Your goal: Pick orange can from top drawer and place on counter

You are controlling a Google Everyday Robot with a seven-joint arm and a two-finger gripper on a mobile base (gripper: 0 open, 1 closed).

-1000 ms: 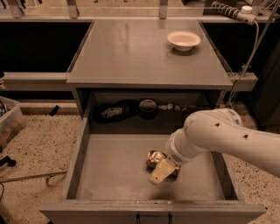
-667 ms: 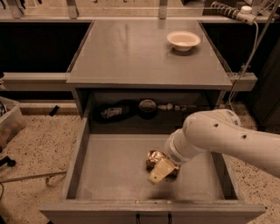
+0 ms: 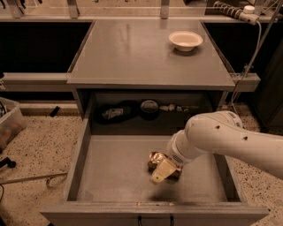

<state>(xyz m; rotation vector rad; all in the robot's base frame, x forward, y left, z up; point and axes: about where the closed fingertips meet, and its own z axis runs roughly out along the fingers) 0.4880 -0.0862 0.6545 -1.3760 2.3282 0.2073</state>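
Observation:
The top drawer (image 3: 110, 176) stands pulled open below the counter (image 3: 132, 48). The orange can (image 3: 154, 159), shiny and dented, lies on the drawer floor right of the middle. My gripper (image 3: 164, 170) reaches down into the drawer from the right on a white arm (image 3: 221, 137) and sits right at the can, covering its right side. Whether the can rests on the floor or is lifted off it, I cannot tell.
A white bowl (image 3: 185, 40) stands on the counter at the back right. Dark items (image 3: 132, 110) lie in the recess behind the drawer. A cable with a power strip (image 3: 239, 13) runs at the upper right. A bin (image 3: 9, 123) stands on the speckled floor at the left.
My gripper and the can have hardly shifted; the arm stays in the drawer at the can.

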